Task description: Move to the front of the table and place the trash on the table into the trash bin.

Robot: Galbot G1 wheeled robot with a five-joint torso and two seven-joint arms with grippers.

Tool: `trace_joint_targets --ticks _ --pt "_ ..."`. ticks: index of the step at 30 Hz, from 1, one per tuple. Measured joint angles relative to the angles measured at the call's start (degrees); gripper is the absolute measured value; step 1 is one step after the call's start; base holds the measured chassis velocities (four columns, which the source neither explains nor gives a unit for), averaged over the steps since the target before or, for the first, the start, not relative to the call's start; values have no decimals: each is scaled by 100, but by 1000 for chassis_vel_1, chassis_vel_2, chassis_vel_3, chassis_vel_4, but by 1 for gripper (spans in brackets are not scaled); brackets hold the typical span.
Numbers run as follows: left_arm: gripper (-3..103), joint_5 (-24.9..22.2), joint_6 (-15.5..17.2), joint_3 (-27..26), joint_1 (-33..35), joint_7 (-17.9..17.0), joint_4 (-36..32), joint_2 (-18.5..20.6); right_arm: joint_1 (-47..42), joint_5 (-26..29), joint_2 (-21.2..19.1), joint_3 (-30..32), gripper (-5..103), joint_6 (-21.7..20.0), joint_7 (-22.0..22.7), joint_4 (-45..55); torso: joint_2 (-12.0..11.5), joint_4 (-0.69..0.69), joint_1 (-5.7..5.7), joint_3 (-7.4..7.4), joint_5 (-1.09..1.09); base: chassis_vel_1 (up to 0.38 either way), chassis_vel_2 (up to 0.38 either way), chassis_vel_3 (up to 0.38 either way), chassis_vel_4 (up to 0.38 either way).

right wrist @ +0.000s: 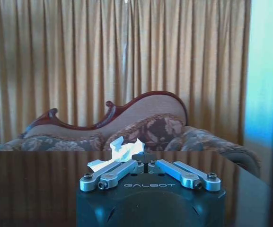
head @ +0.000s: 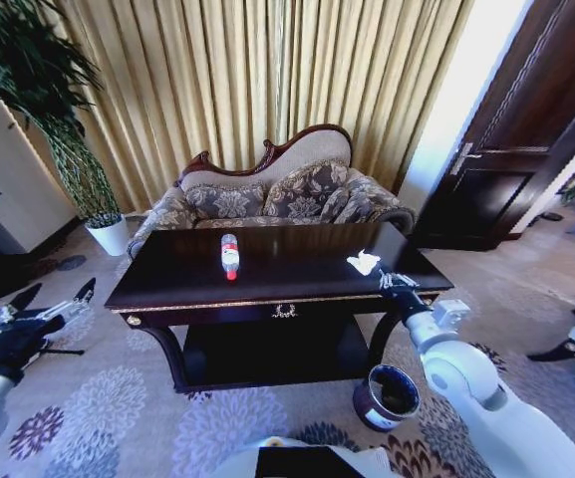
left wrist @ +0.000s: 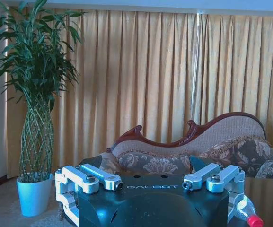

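Our right gripper sits over the right front edge of the large dark glossy wooden table, fingers closed on a crumpled white tissue at its tips, while our left gripper hangs spread wide, off the table's left side.

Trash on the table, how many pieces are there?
1. A bottle lies near the middle of the table, while a crumpled tissue is held above its right end, in the right gripper.
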Motion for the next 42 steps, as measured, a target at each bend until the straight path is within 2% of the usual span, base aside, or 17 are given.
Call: trace_joint_targets --ticks 4,10,17,22,29,31,34,36,40,42 --pt "100 0 -8 -31 6 2 -5 -8 -217 26 -18 245 0 53 -25 -95 1 0 0 0 -1 13 -4 -8 4" --pt "100 1 -10 17 -56 7 9 -9 -745 -203 -110 637 0 426 -238 -520 -2 -1 4 2 -1 0 0 0 0" --pt "100 3 -12 59 -88 14 4 -20 -863 -364 -74 596 0 668 -307 -1380 -1 0 3 1 0 0 0 0 0" --pt "100 0 -21 38 -59 65 -16 -35 -816 -360 13 364 0 675 -289 -1963 -1 0 3 1 0 0 0 0 0" --pt "100 -14 -41 -14 -18 217 -82 -119 -305 -967 101 -494 0 837 -198 -3303 -1 0 3 1 -1 0 0 0 0" --pt "100 -16 -44 -18 -16 227 -84 -129 -239 -1003 122 -566 0 840 -197 -3425 -1 1 2 1 -1 0 0 0 0" --pt "100 -17 -89 -24 -15 240 -71 -171 166 -1308 348 -927 0 905 -211 -4252 -1 0 3 1 -1 0 0 0 0" --pt "100 -17 -105 -24 -15 240 -61 -174 226 -1370 396 -973 0 920 -228 -4404 -1 0 3 1 -2 0 0 0 0" --pt "100 -9 -179 -26 -22 242 -9 -174 703 -1804 838 -1180 0 1144 -366 -5690 -1 -1 3 1 -1 0 0 0 0" --pt "100 -9 -180 -30 -22 243 -9 -172 754 -1840 882 -1191 0 1181 -378 -5837 -1 -1 2 1 0 0 0 0 0"
